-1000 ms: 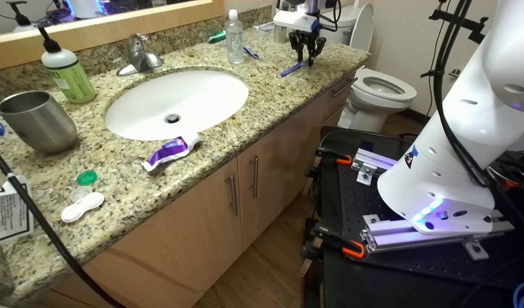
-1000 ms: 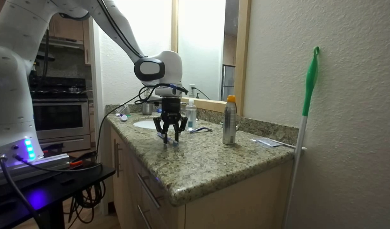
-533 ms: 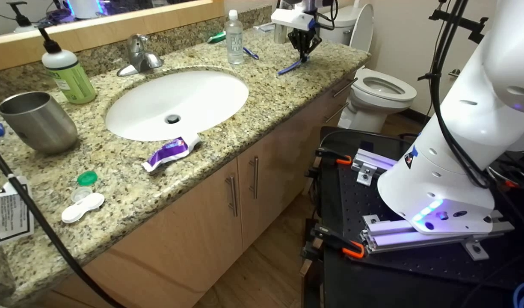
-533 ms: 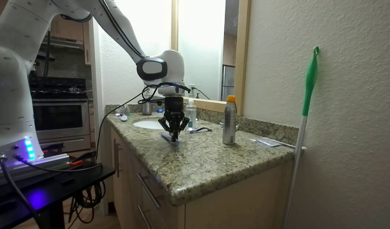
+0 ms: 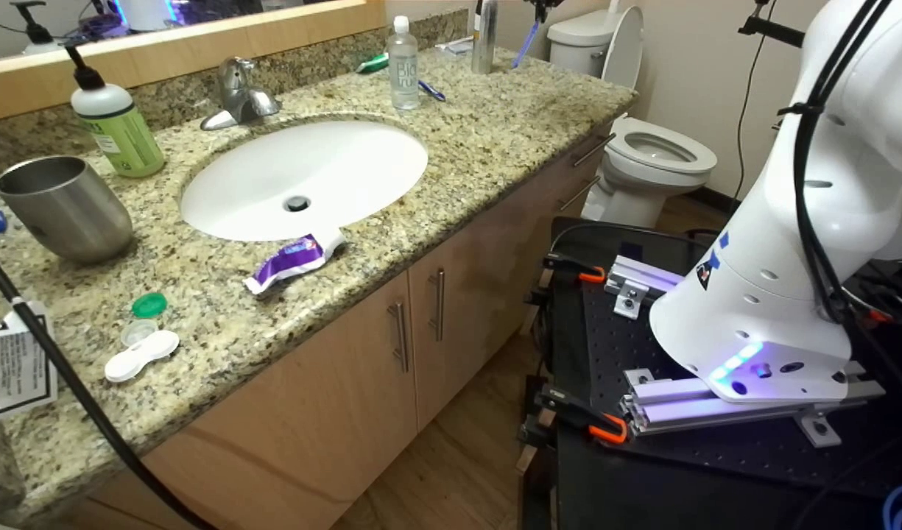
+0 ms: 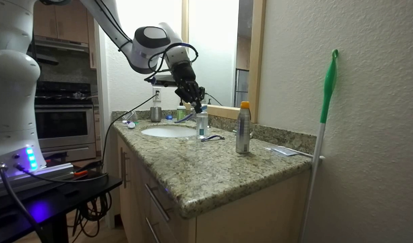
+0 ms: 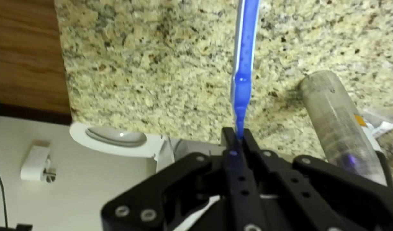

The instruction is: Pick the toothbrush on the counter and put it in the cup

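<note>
My gripper (image 7: 237, 133) is shut on one end of the blue toothbrush (image 7: 244, 57), which points away from the fingertips in the wrist view. In an exterior view the gripper (image 6: 199, 108) is tilted and holds the toothbrush (image 6: 185, 117) above the counter. In an exterior view the toothbrush (image 5: 525, 46) hangs aslant from the gripper (image 5: 541, 9), which is mostly cut off at the top edge. The grey metal cup (image 5: 71, 213) stands upright beyond the sink, far from the gripper; it also shows small at the back in an exterior view (image 6: 155, 114).
Between gripper and cup are a clear bottle (image 5: 404, 70), the sink (image 5: 303, 177), the faucet (image 5: 241, 96) and a green soap bottle (image 5: 119, 132). A silver spray can (image 6: 242, 128), a blue razor-like item (image 6: 212, 137) and a purple tube (image 5: 296, 261) also stand or lie there.
The gripper has shut on the toothbrush and lifted it off the counter. The arm has risen and the gripper has tilted from pointing straight down.
</note>
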### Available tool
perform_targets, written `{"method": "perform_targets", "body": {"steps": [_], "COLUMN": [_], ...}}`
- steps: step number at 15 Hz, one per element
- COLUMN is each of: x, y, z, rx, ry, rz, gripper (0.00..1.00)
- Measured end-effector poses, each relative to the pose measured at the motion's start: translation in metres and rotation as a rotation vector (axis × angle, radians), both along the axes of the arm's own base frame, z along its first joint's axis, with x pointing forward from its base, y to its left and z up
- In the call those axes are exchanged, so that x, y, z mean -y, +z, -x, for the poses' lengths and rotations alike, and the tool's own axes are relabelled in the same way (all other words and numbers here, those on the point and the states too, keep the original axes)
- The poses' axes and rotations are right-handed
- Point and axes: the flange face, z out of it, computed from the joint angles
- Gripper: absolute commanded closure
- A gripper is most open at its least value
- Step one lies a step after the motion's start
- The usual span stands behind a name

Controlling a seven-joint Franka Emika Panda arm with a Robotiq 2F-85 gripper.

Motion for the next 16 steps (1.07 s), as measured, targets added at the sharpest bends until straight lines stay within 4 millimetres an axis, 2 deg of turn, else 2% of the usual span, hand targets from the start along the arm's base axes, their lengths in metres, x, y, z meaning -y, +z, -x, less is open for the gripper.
{"method": "perform_targets", "body": {"steps": [3, 4, 5, 7, 8, 11, 13, 16], "x": [-0.006, -0.009, -0.010, -0.010, -0.010, -0.009, -0.016, -0.047], "y": [0.030, 0.039, 0.044, 0.044, 0.043, 0.045, 0.057, 0.082], "z": [-0.004, -0.008, -0.008, -0.007, -0.007, -0.012, -0.031, -0.081], "rx": [-0.003, 0.012, 0.032, 0.033, 0.027, 0.032, 0.050, 0.081], "ry": [0.115, 0.152, 0.153, 0.151, 0.151, 0.143, 0.175, 0.282], "rz": [0.131, 0.169, 0.175, 0.172, 0.172, 0.219, 0.321, 0.473], "gripper": [0.99, 0.94, 0.94, 0.94, 0.99, 0.99, 0.99, 0.99]}}
